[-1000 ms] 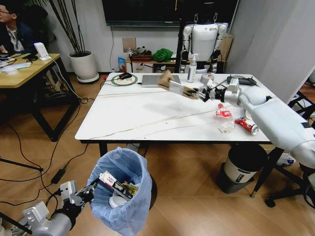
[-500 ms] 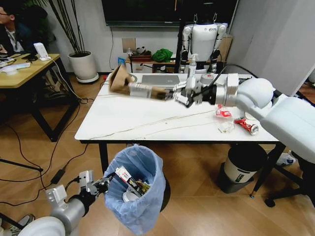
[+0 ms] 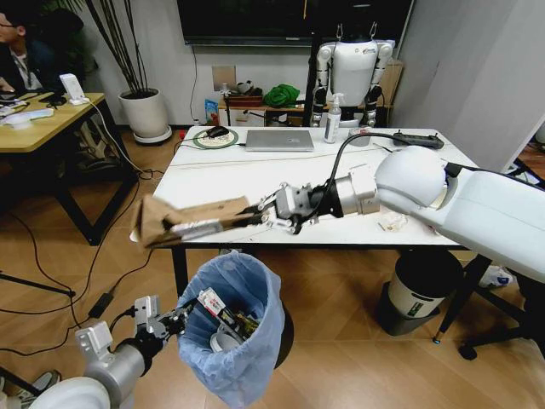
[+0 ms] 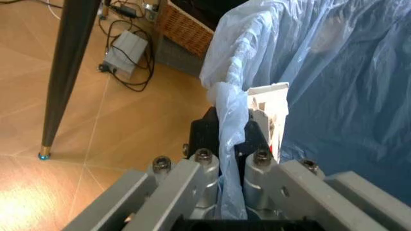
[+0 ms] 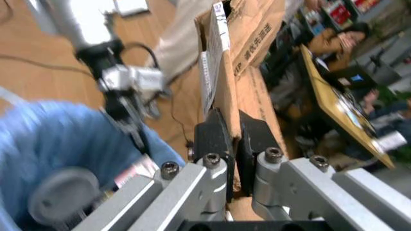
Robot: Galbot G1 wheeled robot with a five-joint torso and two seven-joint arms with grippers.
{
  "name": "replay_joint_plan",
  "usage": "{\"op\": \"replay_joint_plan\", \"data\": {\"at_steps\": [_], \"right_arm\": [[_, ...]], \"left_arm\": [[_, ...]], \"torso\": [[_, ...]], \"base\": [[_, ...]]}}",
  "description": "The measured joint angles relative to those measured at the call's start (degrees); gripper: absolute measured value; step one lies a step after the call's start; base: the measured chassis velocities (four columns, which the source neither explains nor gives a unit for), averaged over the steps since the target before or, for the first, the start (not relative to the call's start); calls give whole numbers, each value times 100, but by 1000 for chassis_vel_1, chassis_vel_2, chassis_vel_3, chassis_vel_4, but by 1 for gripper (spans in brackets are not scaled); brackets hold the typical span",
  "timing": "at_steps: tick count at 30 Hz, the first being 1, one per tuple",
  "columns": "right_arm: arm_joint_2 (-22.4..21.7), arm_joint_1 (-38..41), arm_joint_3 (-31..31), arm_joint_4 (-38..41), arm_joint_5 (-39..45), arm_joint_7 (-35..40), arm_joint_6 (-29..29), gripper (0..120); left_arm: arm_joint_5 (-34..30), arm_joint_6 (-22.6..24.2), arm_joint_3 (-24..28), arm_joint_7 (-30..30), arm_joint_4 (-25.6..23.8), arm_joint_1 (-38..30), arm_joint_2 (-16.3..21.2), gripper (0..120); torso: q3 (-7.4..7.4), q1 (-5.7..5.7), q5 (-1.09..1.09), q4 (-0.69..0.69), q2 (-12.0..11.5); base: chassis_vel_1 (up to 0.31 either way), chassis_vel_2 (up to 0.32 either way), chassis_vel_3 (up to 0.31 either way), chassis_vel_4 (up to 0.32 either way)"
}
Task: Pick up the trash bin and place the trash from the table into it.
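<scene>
Swung my right gripper point(image 3: 271, 215) off the table, clamped on the cardboard box point(image 3: 189, 221), above the trash bin point(image 3: 223, 328); left gripper point(image 3: 169, 321) pinches its bag. Wrappers point(image 3: 392, 220) remain.

The right tool point(image 3: 266, 217), clamped on the torn brown cardboard box point(image 3: 189, 221), has swung from over the far middle of the surface point(image 3: 255, 183) out past its near edge, so the box now hangs flat and low, above and slightly to the left of the trash bin point(image 3: 228, 328). A second ago the box was raised near the laptop point(image 3: 279, 140). The left tool point(image 3: 173, 322), gripping the bin's bag rim, has shifted the bin rightward since the first picture, then held it there.
</scene>
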Motion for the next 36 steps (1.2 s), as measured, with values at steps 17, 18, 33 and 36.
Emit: {"op": "replay_joint_plan", "data": {"at_steps": [17,18,33,36], "right_arm": [[260,-2098,608,-363,1232,717,347,0],[287,-2184,670,-366,1329,806,357,0],[520,-2558,303,-507,963,982,575,0],[554,-2516,283,-558,952,980,589,0]], "left_arm": [[31,8,-445,-17,-169,258,-307,0],[20,9,-464,-25,-168,254,-307,0],[-78,11,-468,-73,-55,111,-287,0],[-94,11,-468,-73,-68,108,-283,0]], "torso": [[0,1,3,-1,-2],[0,0,3,-1,-2],[0,0,1,1,-1],[0,0,1,1,-1]], "base": [[0,0,0,0],[0,0,0,0],[0,0,0,0],[0,0,0,0]]}}
